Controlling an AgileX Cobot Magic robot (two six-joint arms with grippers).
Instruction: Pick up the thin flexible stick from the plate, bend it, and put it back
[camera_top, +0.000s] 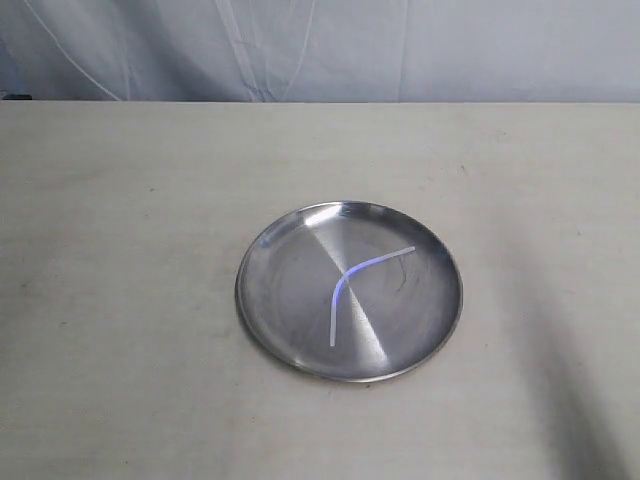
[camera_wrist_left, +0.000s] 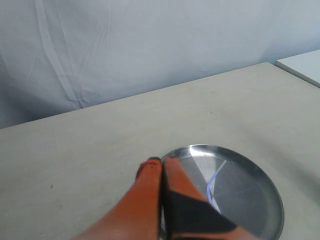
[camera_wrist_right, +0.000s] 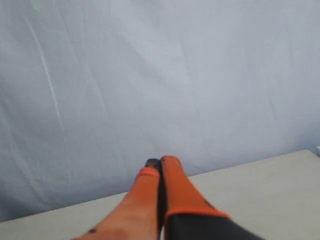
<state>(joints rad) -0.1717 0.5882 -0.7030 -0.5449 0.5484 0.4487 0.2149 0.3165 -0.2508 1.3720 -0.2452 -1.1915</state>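
A round shiny metal plate lies in the middle of the table. On it rests the thin flexible stick, a translucent white rod with a bluish tint, bent at an elbow near the plate's centre. Neither gripper shows in the exterior view. In the left wrist view my left gripper is shut and empty, its orange fingers pressed together high above the table, with the stick showing to the right of them. My right gripper is shut and empty, raised and facing the backdrop.
A pale beige tabletop surrounds the plate. A wrinkled blue-grey cloth backdrop hangs behind the table's far edge. A white surface adjoins the table's corner in the left wrist view.
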